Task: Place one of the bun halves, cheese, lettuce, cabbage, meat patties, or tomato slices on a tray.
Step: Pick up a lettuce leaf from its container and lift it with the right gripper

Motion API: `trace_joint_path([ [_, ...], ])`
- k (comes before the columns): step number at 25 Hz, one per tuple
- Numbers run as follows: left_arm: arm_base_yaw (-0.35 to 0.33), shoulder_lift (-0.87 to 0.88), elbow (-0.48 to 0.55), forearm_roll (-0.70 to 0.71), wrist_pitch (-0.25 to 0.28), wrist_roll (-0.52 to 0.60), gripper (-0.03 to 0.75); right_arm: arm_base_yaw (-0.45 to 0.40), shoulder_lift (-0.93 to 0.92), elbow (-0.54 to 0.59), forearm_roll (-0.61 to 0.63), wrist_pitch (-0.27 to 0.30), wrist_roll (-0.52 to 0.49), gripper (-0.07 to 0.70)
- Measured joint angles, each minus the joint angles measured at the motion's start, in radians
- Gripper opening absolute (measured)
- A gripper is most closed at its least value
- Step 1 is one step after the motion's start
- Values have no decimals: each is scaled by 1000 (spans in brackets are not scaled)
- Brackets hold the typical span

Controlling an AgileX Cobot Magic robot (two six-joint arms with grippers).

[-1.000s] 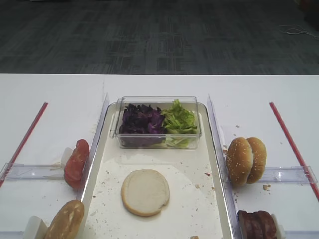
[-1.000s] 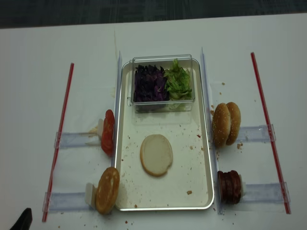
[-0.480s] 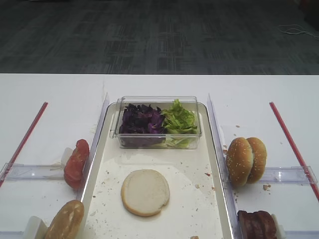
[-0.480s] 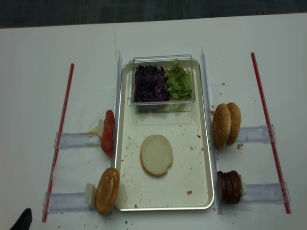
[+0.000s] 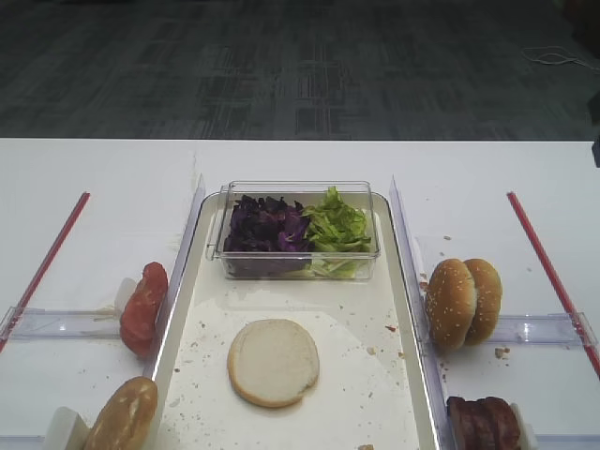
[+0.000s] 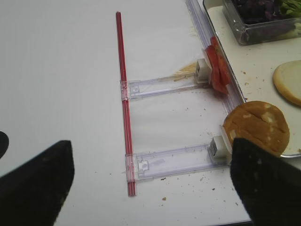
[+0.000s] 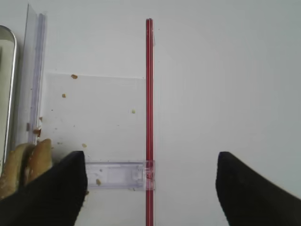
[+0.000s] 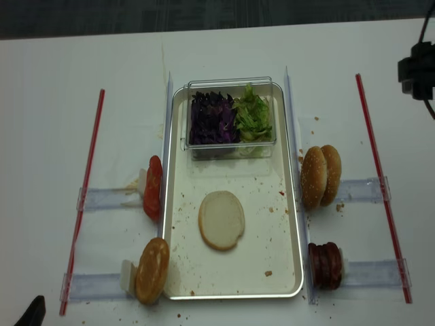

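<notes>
A bun half [image 5: 273, 362] lies cut face up on the cream tray [image 8: 259, 197]. Cabbage [image 5: 265, 225] and lettuce [image 5: 336, 225] fill a clear tub at the tray's far end. On edge in holders stand tomato slices [image 6: 217, 70] and a bun half [image 6: 256, 127] left of the tray, two bun halves [image 5: 462, 302] and meat patties [image 8: 325, 263] to its right. No cheese shows. My right gripper [image 7: 150, 188] hangs open over the right red strip [image 7: 149, 94], holding nothing. My left gripper [image 6: 150, 188] is open and empty over the near-left table.
Clear plastic rails [image 8: 292, 115] run along both sides of the tray. Clear holder strips [image 6: 164, 87] reach out to a red strip [image 6: 123, 94] on the left. The right arm [image 8: 416, 68] hangs above the table's far right. Crumbs speckle the tray.
The right arm has come into the overhead view at the far right. The food and the tray have not moved.
</notes>
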Motion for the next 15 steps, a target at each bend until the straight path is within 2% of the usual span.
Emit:
trace_joint_path([
  [6,0,0,0,0,0,0,652,0,233,-128,19,-19,-7,563],
  [15,0,0,0,0,0,0,652,0,515,-293,37,-30,-9,561],
])
